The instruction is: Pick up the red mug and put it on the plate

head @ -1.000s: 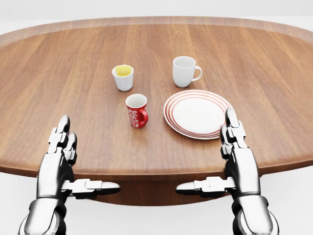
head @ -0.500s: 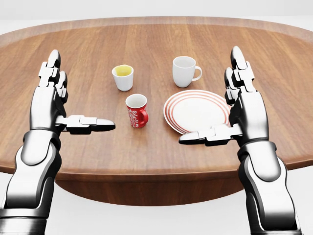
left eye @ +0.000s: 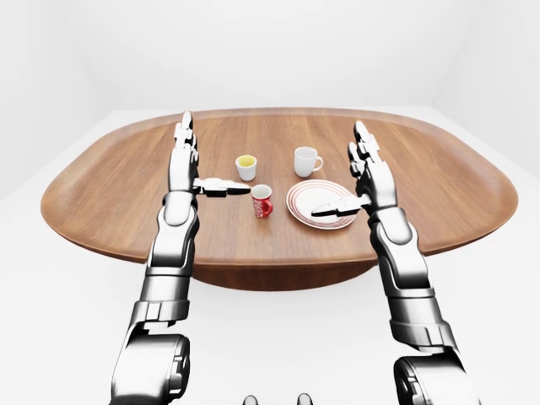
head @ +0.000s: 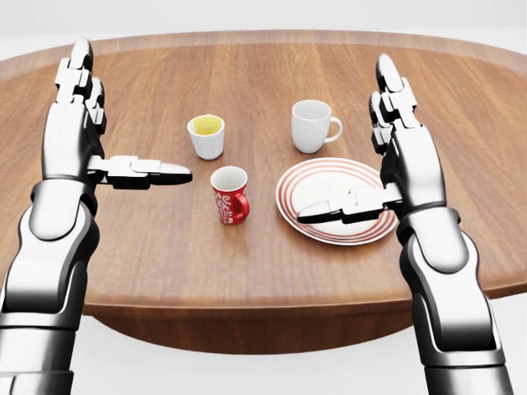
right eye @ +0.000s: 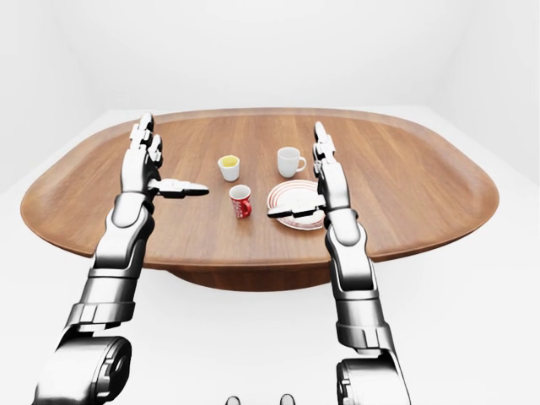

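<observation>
We take the red mug (head: 230,194) as our landmark. It stands upright on the wooden surface (head: 148,247), its handle turned toward the lower right of the head view, and nothing touches it.

Just to the right of the mug in that view lies the plate (head: 325,191), white with red rings round its rim, flat on the surface and apart from the mug. Above and a little left of the mug we see a small white cup (head: 206,135) with yellow inside. Above and to the right of the mug stands a plain white mug (head: 312,125), its handle pointing right, just beyond the plate's far edge.

Our left hand (head: 82,136) is raised well to the left of the mug, fingers spread apart and pointing up the view, its thumb stretched sideways toward the mug but short of it. It holds nothing.

Our right hand (head: 394,156) is raised to the right of the mug, likewise spread wide and empty, with its thumb reaching leftward across the plate in the head view. We cannot tell from these views whether that thumb touches the plate.
</observation>
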Controlling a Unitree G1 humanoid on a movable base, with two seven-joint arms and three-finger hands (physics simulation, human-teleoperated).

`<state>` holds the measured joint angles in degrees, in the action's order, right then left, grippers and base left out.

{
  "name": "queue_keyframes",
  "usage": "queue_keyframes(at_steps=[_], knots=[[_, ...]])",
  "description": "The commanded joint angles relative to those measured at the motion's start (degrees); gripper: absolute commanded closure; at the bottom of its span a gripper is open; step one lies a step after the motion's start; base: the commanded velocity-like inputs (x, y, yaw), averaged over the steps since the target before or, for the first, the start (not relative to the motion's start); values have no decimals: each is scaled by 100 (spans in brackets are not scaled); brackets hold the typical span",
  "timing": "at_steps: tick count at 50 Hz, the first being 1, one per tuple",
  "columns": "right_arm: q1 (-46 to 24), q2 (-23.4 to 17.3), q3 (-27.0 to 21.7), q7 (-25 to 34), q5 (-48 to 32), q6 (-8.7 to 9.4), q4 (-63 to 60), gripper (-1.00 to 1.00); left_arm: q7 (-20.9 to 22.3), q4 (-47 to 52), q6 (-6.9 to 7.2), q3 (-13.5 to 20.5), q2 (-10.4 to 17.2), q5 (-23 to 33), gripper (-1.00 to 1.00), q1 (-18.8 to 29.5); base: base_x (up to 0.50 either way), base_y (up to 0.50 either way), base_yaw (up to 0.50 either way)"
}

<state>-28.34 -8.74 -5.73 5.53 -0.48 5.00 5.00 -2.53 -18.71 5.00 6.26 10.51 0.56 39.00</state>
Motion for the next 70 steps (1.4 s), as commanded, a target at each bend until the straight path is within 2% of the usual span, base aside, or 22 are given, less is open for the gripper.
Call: queue_keyframes(at_steps=[1,70], knots=[[-112,3,17,44,-81,0,140,-100,6,154,0,-9,-1,50,-100,53,27,0,0],[-96,35,68,206,-275,0,-138,-100,23,404,0,-18,-32,127,-100,15,27,0,0]])
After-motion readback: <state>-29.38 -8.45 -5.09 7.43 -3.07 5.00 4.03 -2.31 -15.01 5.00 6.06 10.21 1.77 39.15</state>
